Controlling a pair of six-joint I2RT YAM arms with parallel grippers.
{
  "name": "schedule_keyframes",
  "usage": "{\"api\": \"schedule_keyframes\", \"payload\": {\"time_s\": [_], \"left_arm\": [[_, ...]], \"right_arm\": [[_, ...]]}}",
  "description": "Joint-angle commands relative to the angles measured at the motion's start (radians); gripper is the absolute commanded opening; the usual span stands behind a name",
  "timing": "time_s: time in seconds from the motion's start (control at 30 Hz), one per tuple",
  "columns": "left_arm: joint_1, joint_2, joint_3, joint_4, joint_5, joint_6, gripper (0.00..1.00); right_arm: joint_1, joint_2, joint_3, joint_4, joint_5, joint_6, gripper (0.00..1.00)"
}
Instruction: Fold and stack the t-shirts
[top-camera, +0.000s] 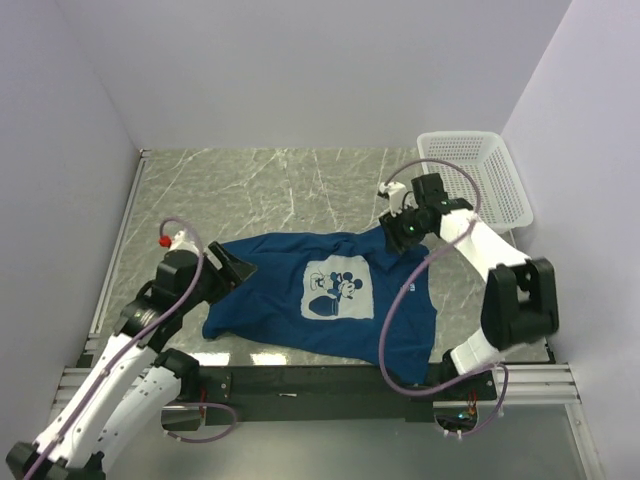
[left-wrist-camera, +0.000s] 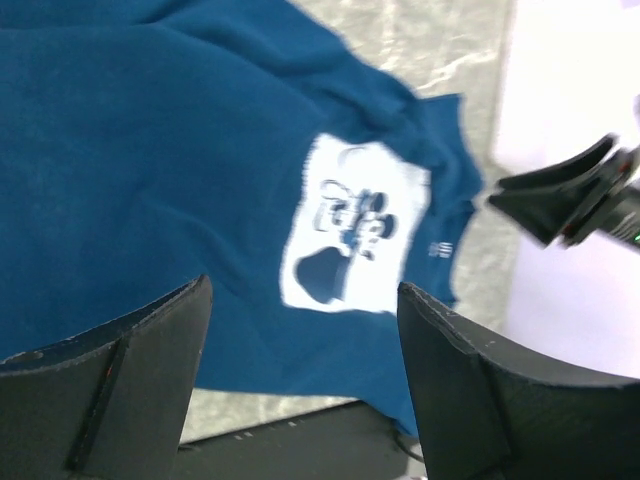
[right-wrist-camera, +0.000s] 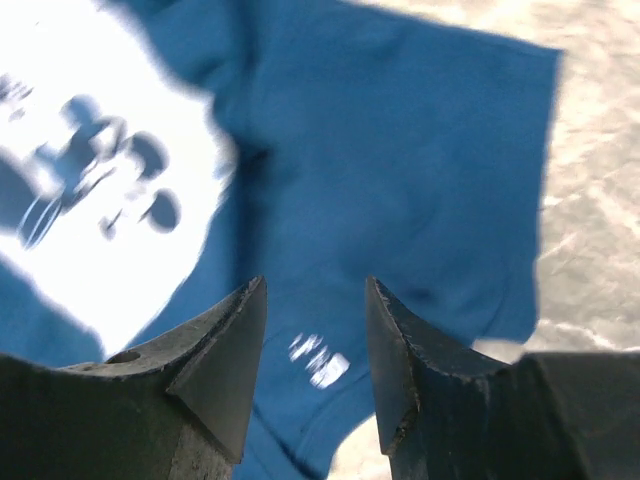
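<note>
As the dark blue t-shirt (top-camera: 290, 305) lies spread L-R, left gripper (top-camera: 238, 268) is at left end; right gripper (top-camera: 393, 233) nr far edge on the right; both jaws apart.

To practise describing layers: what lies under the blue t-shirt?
The marbled table shows on all sides of the t-shirt. Whatever lies directly beneath the cloth is covered and cannot be seen.

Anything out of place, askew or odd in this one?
Nothing looks damaged or spilled. The t-shirt lies print-up and unfolded, but rumpled and askew. Its near right corner seems to reach the black rail at the table's near edge.
</note>
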Motion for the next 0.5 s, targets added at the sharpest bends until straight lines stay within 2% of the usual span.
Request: {"api": "schedule_keyframes", "payload": {"time_s": [0.0, 0.2, 0.47], "left_arm": [[0.004, 0.048, -0.035, 0.143, 0.0, 0.044, 0.8], [0.006, 0.039, -0.085, 0.144, 0.017, 0.052, 0.8], [0.007, -0.047, -0.136, 0.122, 0.032, 0.026, 0.8]], "right_arm": [[0.003, 0.088, 0.107, 0.087, 0.127, 0.136, 0.51], [0.006, 0.309, 0.201, 0.089, 0.233, 0.171, 0.52], [0.012, 0.472, 0.311, 0.06, 0.269, 0.157, 0.52]]}}
